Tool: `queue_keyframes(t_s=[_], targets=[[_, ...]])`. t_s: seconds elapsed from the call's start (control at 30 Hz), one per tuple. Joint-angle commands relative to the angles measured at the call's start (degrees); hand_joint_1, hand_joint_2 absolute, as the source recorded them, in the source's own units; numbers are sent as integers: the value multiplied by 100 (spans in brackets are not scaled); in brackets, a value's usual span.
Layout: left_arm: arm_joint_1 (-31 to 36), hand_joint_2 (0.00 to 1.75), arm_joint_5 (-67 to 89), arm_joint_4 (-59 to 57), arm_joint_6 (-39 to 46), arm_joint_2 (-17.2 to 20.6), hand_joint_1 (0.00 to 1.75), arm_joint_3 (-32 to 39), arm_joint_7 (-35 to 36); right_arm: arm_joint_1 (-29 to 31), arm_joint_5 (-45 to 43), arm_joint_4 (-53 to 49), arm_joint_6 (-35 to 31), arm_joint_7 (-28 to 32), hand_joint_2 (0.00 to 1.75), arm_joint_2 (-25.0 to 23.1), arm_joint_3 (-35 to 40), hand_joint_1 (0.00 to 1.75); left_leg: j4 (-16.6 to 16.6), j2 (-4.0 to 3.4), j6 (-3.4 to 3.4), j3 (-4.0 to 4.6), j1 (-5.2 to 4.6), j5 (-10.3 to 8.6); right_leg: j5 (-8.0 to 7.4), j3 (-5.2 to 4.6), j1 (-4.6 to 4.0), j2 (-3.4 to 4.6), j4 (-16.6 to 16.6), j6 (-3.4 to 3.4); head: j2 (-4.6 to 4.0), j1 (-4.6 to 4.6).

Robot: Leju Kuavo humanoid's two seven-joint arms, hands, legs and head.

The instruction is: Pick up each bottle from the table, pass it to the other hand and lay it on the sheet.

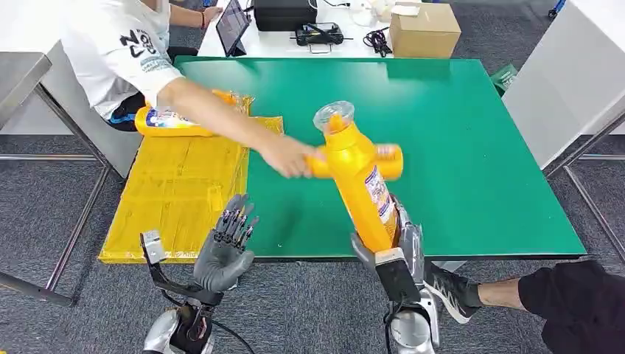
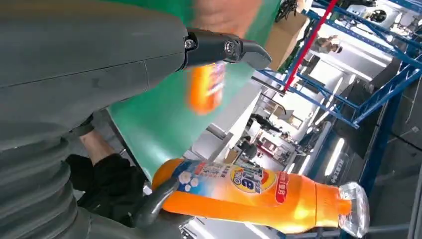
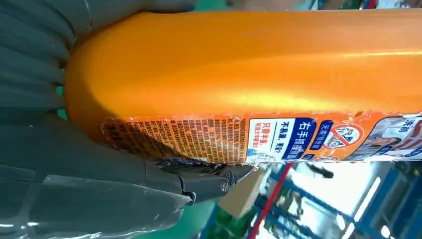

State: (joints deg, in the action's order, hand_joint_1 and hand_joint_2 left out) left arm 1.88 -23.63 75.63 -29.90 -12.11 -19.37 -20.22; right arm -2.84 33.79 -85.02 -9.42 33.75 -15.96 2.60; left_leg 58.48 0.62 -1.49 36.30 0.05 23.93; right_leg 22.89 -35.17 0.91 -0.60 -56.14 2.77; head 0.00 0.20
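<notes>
Bottle (image 1: 362, 184) gripped upright in your right hand (image 1: 394, 254), left hand (image 1: 225, 247) spread empty, handover pending; two bottles lie on the sheet (image 1: 177, 192).

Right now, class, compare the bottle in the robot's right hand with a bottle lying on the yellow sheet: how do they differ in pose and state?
The held bottle stands nearly upright, cap up, gripped at its base by the right hand; the sheet bottle lies on its side. The held bottle hangs over the green table; the other rests on the yellow sheet, partly hidden by a person's arm. Both are orange with printed labels.
</notes>
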Motion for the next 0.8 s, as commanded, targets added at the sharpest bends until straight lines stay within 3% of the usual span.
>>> queue_keyframes(t_s=[0.03,0.33,0.53,0.8], targets=[[63,175,18,-87,-15,295,0,-383,-36,266,102,1273,366,10,175,2,757,173,-10,-24,10,-41,8,14,6,35,-9,23,12,-14,0,0],[246,175,41,-456,18,300,0,-476,-52,603,463,2977,457,-58,175,112,2371,173,-11,-22,8,-33,9,9,2,27,-10,21,12,-12,0,0],[241,175,-60,-439,-71,340,0,-481,-45,706,278,3710,506,37,175,247,2840,168,-16,-11,7,-44,8,10,7,39,-8,11,18,-13,0,2],[244,175,-55,-488,-32,336,0,-468,-41,777,365,3904,439,-76,175,254,3002,166,-10,-4,11,-45,8,14,16,40,-8,5,9,-16,0,-2]])
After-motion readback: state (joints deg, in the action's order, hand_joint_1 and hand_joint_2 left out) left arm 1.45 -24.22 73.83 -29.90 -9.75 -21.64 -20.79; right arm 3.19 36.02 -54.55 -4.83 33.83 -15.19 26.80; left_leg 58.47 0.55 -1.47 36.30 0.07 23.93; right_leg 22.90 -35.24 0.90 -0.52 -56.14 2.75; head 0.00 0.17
